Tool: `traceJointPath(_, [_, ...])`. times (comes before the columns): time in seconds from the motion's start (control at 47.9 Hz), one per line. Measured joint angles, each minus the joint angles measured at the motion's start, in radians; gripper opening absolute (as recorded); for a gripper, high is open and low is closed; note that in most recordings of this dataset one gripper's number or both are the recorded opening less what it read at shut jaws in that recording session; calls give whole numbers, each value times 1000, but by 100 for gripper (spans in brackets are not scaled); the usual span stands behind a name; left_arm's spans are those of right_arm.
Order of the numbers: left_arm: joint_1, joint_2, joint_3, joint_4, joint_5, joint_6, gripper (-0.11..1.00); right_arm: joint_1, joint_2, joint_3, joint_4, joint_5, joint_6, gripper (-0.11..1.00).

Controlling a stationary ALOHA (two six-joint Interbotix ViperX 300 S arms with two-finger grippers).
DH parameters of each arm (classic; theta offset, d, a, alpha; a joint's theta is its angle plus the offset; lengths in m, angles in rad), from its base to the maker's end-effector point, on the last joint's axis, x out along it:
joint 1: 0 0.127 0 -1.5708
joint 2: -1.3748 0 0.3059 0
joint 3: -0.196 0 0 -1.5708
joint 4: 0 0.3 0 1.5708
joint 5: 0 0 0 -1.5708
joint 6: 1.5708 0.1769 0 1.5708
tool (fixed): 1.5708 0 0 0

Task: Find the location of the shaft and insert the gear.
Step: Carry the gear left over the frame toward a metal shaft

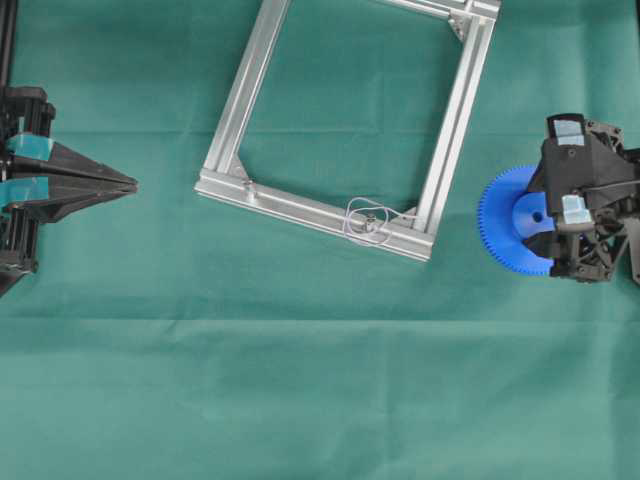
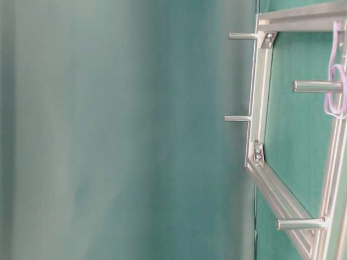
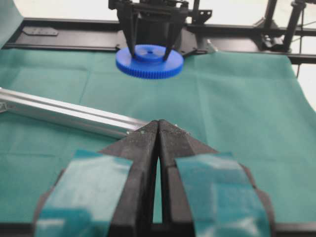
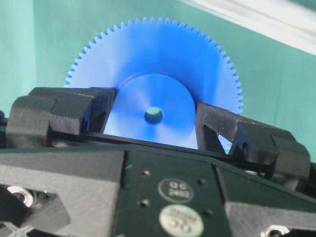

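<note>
Two arms flank an aluminium frame (image 1: 345, 120) on a green cloth (image 1: 300, 380). At the far left of the overhead view, the left gripper (image 1: 128, 185) points toward the middle, its black fingers (image 3: 143, 148) pressed together with nothing between them and patches of teal tape on their backs. It sits well apart from the frame.

The frame lies tilted on the cloth, an open rectangle of slotted silver bars with corner brackets. On its lower bar, near the right corner, stands the shaft (image 1: 370, 224), a tiny silver pin with thin pale wire (image 1: 362, 220) looped loosely around it. From table level the shaft (image 2: 317, 86) shows as a smooth round peg rising from the bar, the wire (image 2: 335, 86) looking pale violet there. Other similar pegs (image 2: 241, 36) stand elsewhere along the frame.

At the right edge, the right gripper (image 1: 560, 215) pinches the gear (image 1: 505, 222), which is well apart from the shaft. The gear (image 4: 158, 69) is a flat bright blue disc with fine even teeth around its rim, a raised round hub and a small centre hole. The black fingers (image 4: 64, 111) clamp the hub from either side, and the left wrist view shows the gear (image 3: 149, 61) level well above the cloth.

The cloth covers the whole work surface and shows faint fold lines. Beyond it, black rails (image 3: 74, 32) border the far side of the table.
</note>
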State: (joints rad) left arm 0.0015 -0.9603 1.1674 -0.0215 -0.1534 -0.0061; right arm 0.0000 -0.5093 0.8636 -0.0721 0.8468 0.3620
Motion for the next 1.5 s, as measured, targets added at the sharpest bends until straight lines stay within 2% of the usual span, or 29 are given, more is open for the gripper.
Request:
traceJointPath(0.188, [0,0,0,0,2,0,0,2,31,-43,0,-18,48,69])
traceJointPath(0.439, [0,2,0,2,2,0,0,8,120,-123,2,-28,52,69])
traceJointPath(0.648, [2,3,2,0,2,0,0,9,241,-245,0,-21,52,69])
traceJointPath(1.086, [0,2,0,2,23,0,0,8,485,-522,2,71,52,69])
traceJointPath(1.253, [0,3,0,2,26,0,0,9,531,-578,0,94,52,69])
traceJointPath(1.504, [0,2,0,0,26,2,0,9,566,-600,0,101,54,69])
